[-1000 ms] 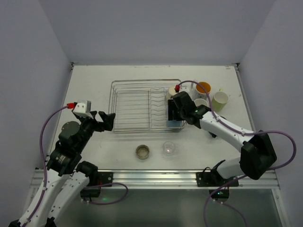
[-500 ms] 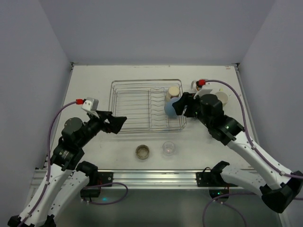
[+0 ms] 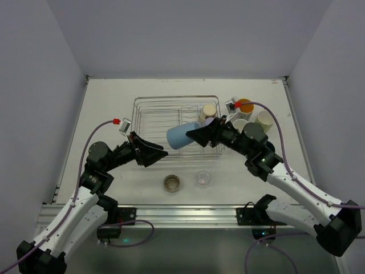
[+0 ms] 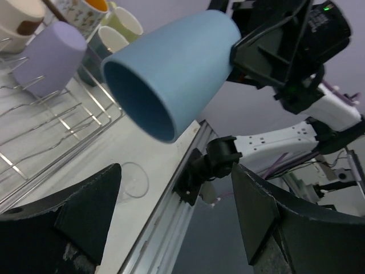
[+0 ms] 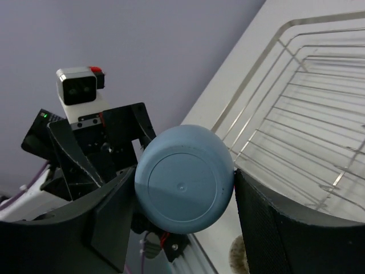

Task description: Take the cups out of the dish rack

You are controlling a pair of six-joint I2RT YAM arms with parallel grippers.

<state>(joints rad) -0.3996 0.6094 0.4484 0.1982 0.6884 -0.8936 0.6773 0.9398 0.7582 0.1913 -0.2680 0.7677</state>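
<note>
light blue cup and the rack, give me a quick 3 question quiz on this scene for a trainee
1. True or false: the light blue cup stands upright in the dish rack.
2. What holds that cup? A. the rack's wires B. the right gripper C. nothing
3. Fill in: on the table, in front of the rack, sit a metal cup and a clear ____.
Key: 1 false, it is held sideways above the rack. 2 B. 3 glass.

Top overhead; wrists opposed, sharing cup [image 3: 181, 136]
</note>
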